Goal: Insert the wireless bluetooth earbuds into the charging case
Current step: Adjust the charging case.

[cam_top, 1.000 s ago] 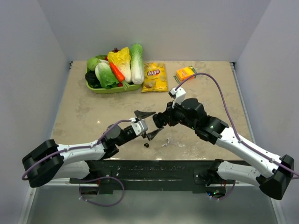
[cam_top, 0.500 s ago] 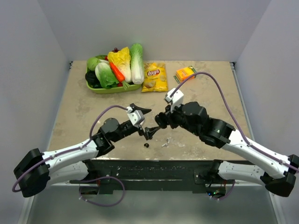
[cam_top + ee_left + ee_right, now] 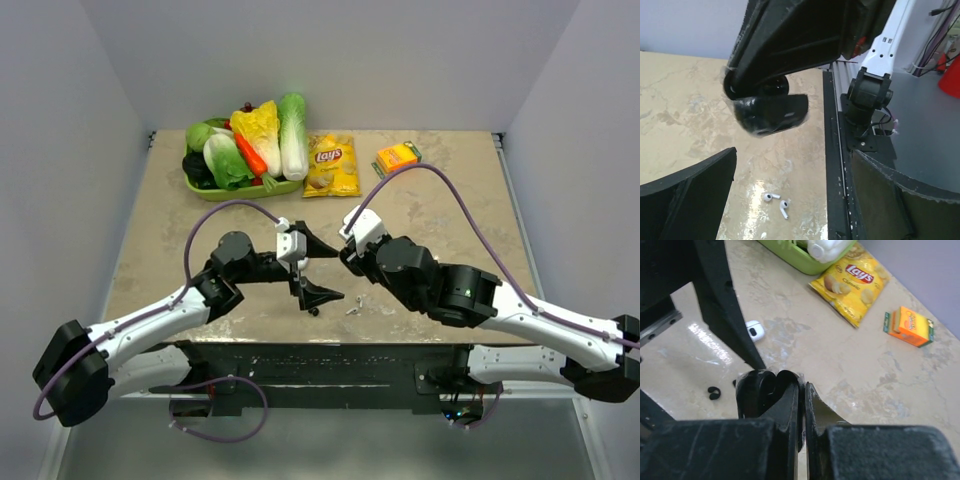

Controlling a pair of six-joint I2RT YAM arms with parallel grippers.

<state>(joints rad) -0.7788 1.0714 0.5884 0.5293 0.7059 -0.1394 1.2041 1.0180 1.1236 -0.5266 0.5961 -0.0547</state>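
Left gripper [image 3: 333, 272] is now fully wide and holds nothing. Moments ago it was narrower and set around the other arm's tip. It has since stayed near frame centre.

Meanwhile right gripper [image 3: 801, 392] is pinched nearly shut on the black charging case [image 3: 772, 115], holding it off the tabletop [image 3: 180, 230] at frame centre. It has swung slightly left.

In the left wrist view the case hangs just beyond the open fingers, untouched. It shows two rounded halves, so we read the lid as open, unconfirmed.

For the task, we judge the left arm is done with the case and free to pick. We see nothing seated in the case yet.

One black earbud [image 3: 314, 311] lies on the tabletop just below the left gripper's near finger, same spot as before. The right wrist view shows it at lower left with a second dark bit beside it, partly hidden, likely the other one.

Two small white stemmed pieces [image 3: 772, 196] lie near the black front rail [image 3: 320, 362].

Surface is beige marbled tabletop, glossy toward the front. In the upper part of the frame are a green tray [image 3: 235, 193] of toy vegetables, a Lay's bag [image 3: 332, 165] and an orange box [image 3: 397, 157], all well apart from the work. Plain grey walls [image 3: 320, 60] stand on three sides.
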